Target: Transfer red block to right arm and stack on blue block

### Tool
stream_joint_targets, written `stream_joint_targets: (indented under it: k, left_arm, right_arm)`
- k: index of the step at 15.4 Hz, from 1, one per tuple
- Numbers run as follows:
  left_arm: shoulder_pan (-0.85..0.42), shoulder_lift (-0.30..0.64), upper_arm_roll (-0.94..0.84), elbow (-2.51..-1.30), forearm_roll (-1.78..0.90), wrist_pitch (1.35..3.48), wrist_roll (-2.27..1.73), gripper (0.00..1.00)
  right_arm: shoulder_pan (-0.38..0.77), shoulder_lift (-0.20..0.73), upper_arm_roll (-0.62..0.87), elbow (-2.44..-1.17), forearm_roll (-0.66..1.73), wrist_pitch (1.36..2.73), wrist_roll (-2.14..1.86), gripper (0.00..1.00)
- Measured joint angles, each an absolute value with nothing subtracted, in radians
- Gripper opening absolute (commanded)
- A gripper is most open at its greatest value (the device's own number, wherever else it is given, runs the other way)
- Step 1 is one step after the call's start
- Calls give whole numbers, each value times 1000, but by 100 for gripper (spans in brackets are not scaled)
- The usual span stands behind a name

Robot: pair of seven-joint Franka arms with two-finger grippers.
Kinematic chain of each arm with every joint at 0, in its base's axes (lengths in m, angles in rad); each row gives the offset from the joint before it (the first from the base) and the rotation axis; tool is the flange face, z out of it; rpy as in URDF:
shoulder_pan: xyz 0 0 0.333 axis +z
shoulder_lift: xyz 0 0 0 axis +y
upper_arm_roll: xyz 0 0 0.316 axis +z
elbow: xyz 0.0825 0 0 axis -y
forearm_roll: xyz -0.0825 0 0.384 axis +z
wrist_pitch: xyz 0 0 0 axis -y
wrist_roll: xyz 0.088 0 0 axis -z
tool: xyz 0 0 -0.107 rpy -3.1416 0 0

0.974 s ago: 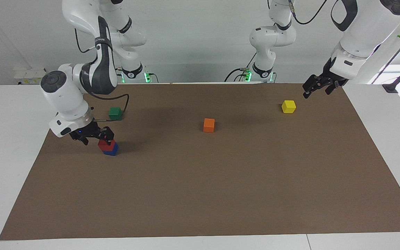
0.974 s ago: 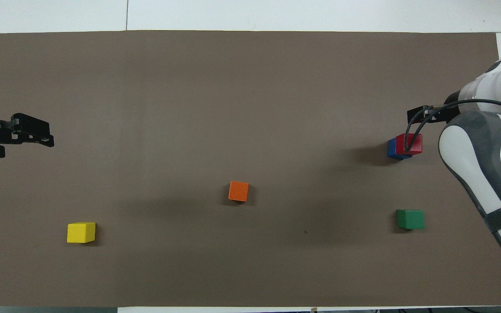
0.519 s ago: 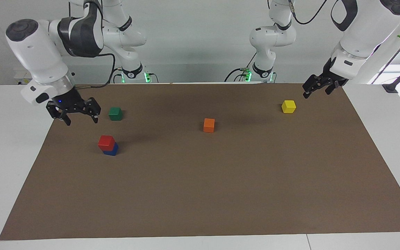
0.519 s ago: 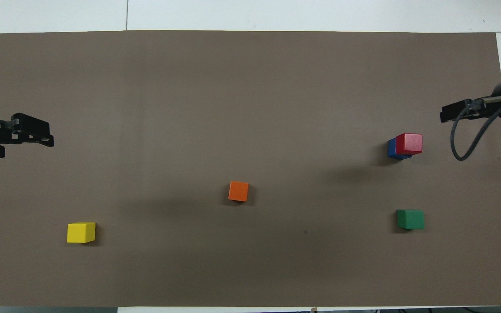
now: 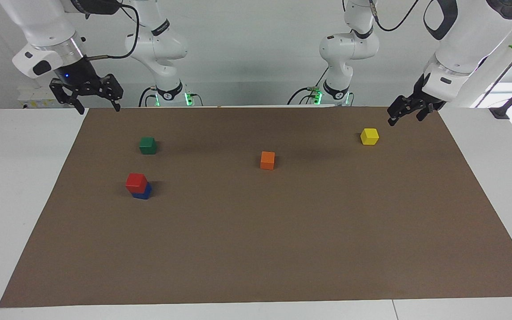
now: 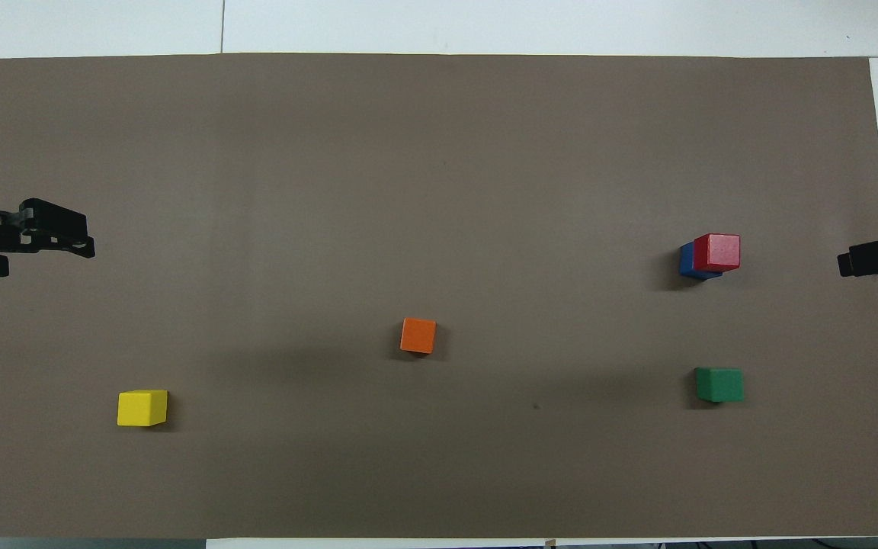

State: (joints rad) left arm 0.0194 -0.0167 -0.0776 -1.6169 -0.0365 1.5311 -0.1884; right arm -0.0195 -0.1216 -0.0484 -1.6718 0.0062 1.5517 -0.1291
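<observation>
Red block [image 5: 136, 182] sits on the blue block [image 5: 144, 192]; right gripper [image 5: 88, 94] hangs released, left gripper [image 5: 402, 113] waits, grip unclear.

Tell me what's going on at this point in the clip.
Nothing is being held. The red block sits on the blue block, a little off-centre, near the right arm's end of the mat. The right end effector hangs open and empty over that end's corner by the robots. The left end effector waits raised near the yellow block. Orange and green blocks lie untouched.
</observation>
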Motion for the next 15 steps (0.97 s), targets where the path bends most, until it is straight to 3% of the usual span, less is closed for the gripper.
stream_joint_targets:
  k: [6, 15]
  left_arm:
    - [19, -17, -78, -1617, -36, 1531, -188, 100]
    - [19, -17, -78, -1617, -36, 1531, -188, 100]
  right_arm:
    - [-45, -91, -47, -1593, 3, 1436, -144, 100]
    - [-46, -83, -47, -1578, -21, 1422, -144, 100]
